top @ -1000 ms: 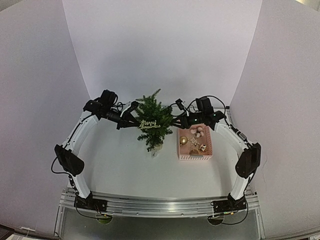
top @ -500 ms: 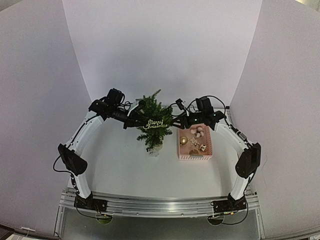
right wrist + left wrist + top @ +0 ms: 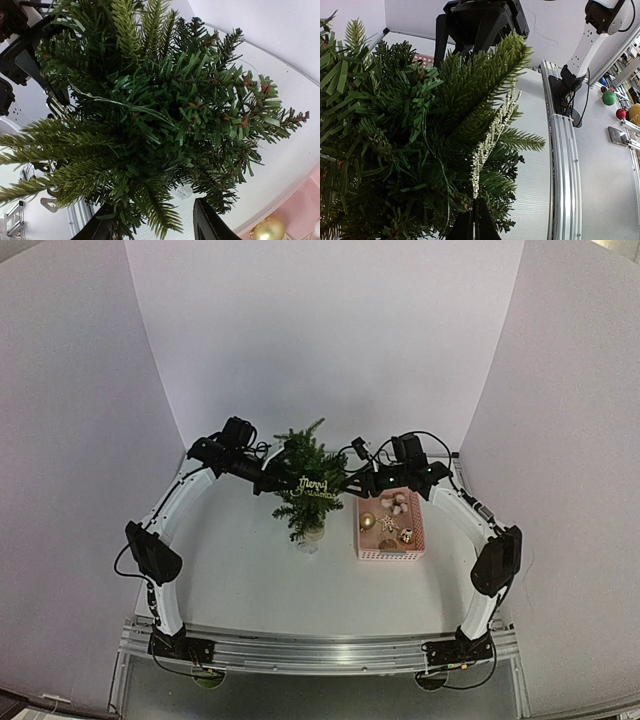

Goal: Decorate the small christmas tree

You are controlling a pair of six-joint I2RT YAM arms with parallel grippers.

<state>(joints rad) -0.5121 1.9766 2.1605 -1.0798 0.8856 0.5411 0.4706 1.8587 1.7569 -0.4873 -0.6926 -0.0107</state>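
You had white tabletop (image 3: 250, 585) boxed by plain white backdrop panels (image 3: 320, 330): back one upright, two side ones angled outward. Light was even and soft, shadows faint. Metal rail (image 3: 320, 650) ran along near edge. Grey surface (image 3: 615, 200) lay beyond rail.

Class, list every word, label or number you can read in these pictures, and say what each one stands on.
"Merry Christmas": glittery script sign among the branches of the tree, read in the top view.
In the left wrist view the same sign shows edge-on and cannot be read.
No other words, labels or numbers can be read in any view.
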